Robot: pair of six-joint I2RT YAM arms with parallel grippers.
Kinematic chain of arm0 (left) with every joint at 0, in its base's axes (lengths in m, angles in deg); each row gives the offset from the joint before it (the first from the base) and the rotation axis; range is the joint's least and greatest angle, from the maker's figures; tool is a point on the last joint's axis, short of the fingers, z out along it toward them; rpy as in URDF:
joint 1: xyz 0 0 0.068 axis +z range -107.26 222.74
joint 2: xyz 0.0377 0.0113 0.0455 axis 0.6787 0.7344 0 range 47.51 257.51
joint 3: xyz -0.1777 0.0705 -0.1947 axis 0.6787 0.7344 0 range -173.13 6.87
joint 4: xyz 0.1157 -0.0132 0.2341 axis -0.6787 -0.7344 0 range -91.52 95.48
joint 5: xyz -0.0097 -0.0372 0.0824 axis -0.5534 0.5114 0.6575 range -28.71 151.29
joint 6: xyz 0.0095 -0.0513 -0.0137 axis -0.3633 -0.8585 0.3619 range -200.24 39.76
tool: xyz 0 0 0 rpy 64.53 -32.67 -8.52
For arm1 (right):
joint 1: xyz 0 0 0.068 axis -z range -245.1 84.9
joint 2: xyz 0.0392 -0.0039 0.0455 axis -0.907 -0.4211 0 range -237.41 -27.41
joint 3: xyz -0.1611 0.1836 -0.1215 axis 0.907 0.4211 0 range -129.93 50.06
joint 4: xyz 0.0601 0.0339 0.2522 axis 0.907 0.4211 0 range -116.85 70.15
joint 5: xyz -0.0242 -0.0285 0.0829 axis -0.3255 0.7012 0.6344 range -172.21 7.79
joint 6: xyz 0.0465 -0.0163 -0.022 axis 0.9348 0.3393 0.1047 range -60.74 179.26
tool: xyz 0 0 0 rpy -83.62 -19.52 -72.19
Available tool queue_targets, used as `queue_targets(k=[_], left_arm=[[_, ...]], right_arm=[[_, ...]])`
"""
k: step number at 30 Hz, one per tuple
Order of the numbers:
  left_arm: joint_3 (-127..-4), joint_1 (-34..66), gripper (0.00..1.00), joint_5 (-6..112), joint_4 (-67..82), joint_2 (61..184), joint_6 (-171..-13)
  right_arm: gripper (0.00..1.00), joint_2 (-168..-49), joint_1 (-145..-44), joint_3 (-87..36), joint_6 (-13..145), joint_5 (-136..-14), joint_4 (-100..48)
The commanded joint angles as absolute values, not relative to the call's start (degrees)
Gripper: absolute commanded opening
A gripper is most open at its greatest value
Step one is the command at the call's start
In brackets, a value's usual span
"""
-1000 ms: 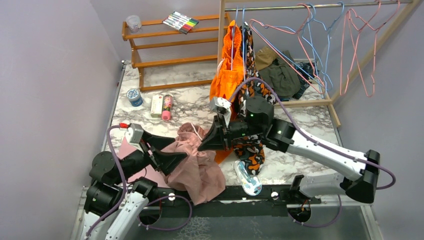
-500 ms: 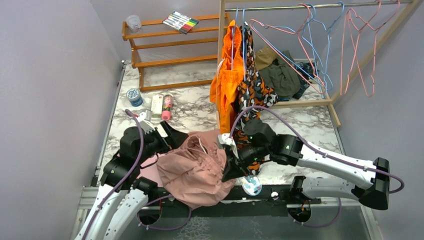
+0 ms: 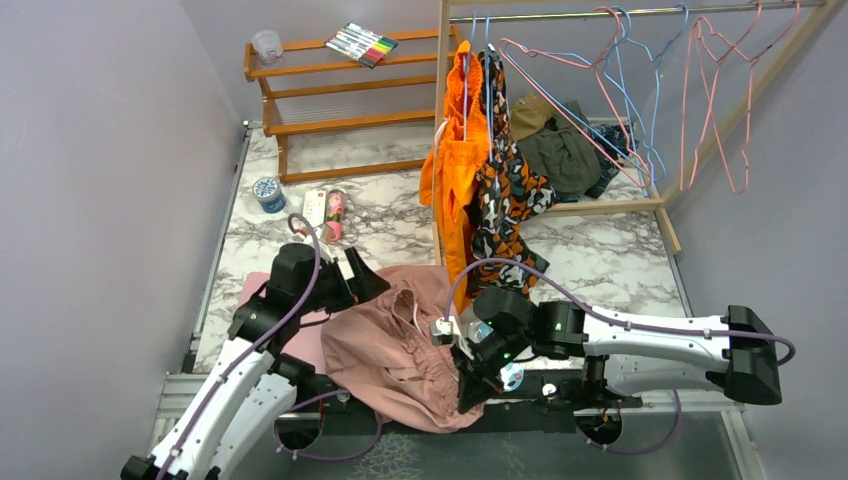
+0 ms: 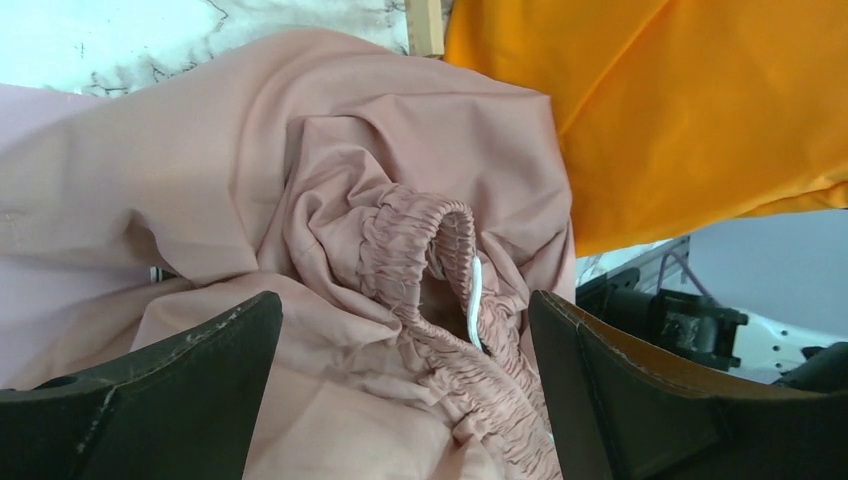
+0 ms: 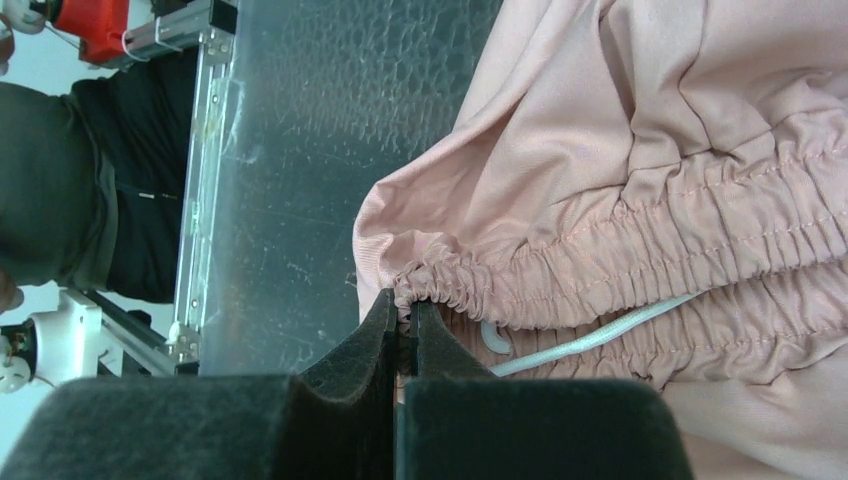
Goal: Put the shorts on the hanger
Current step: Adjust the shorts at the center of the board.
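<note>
Early in the task, with the shorts (image 3: 400, 350) heaped at 6 o'clock on the table's (image 3: 600, 260) near edge and the hanger (image 3: 570, 115) bare on the rail (image 3: 560, 14) at 1 o'clock. Right gripper (image 5: 403, 320) pinched tight on the waistband (image 5: 640, 260) hem, left gripper (image 4: 405, 330) spread wide either side of a waistband fold, clasping nothing. Looks crumpled, soft, dusty pink, with white drawstring (image 5: 600, 335) showing; lifting, opening and threading onto the wire all left to do.

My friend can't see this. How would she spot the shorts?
Find the marble table. At its near edge the shorts lie crumpled: dusty pink with a white drawstring, unlike the orange garment and camouflage garment hanging behind.
</note>
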State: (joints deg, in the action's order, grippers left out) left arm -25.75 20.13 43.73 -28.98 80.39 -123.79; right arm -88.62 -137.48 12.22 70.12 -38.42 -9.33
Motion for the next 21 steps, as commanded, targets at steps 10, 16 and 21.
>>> queue_targets(k=[10, 16, 21], left_arm=[[-29.78, 12.75, 0.85, 47.76, -24.57, 97.38, -117.12], [-30.40, 5.66, 0.74, 54.40, -24.14, 102.48, -118.19], [-29.96, 5.13, 0.59, 58.27, -23.60, 103.53, -118.27]], right_arm=[[0.01, -84.46, -138.45, 11.40, 71.20, -46.97, -9.88], [0.01, -84.57, -138.48, 11.45, 71.22, -47.79, -10.20], [0.01, -83.51, -138.45, 10.95, 70.91, -48.28, -9.56]])
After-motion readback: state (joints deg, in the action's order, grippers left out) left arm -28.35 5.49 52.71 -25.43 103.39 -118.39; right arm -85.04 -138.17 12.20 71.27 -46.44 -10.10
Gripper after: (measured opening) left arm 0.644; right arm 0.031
